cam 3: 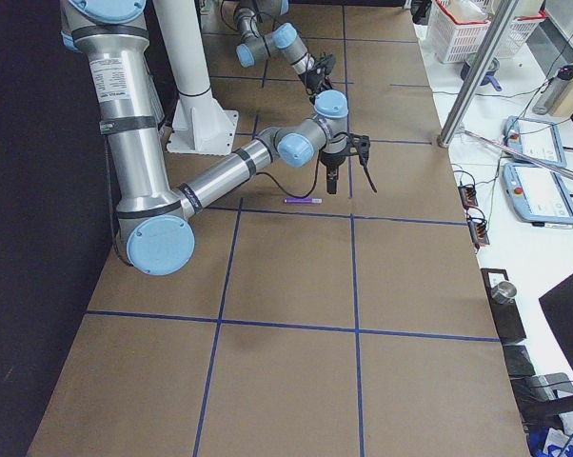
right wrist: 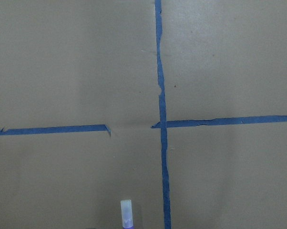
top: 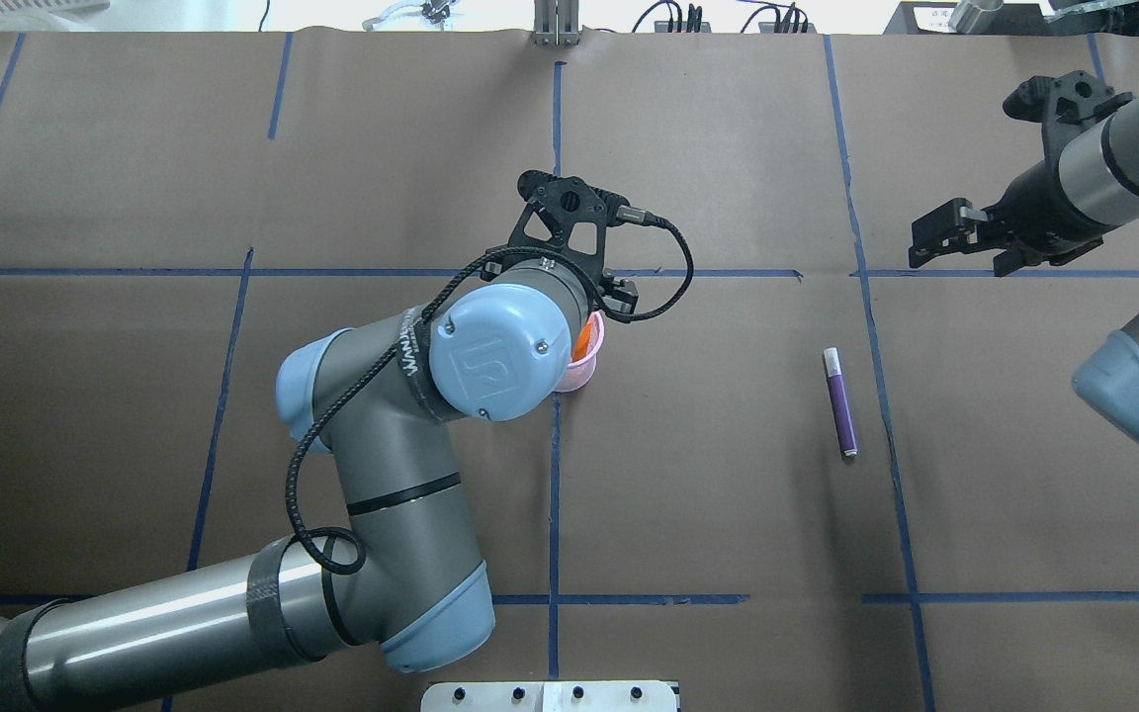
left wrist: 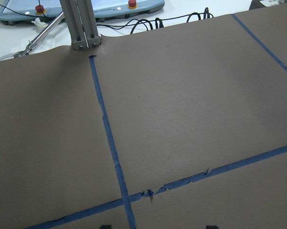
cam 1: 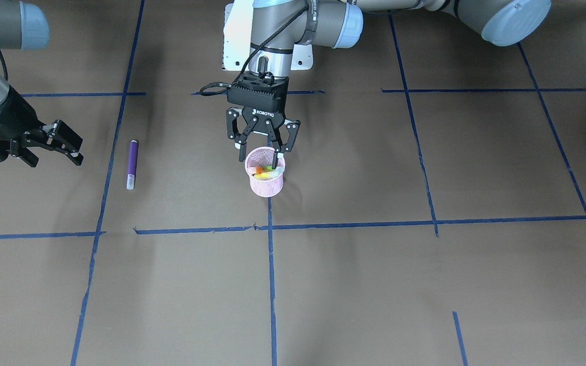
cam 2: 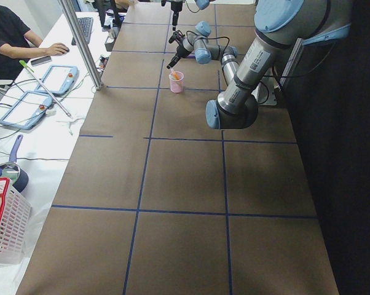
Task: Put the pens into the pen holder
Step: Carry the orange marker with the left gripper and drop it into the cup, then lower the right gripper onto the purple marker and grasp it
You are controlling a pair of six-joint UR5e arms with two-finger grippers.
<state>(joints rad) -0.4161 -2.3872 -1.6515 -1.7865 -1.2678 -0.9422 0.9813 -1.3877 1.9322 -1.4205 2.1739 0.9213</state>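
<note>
The pink mesh pen holder stands upright near the table's middle, and also shows in the overhead view and the left side view. An orange pen and a green pen lie slanted inside it. My left gripper is open, pointing down, with its fingertips at the holder's rim, holding nothing. The purple pen lies flat on the paper, apart from the holder; it also shows in the overhead view, and its pale cap shows in the right wrist view. My right gripper is open and empty, raised beside the purple pen.
Brown paper with blue tape lines covers the table. A metal post stands at the far edge. Tablets and a white basket sit on the side bench by an operator.
</note>
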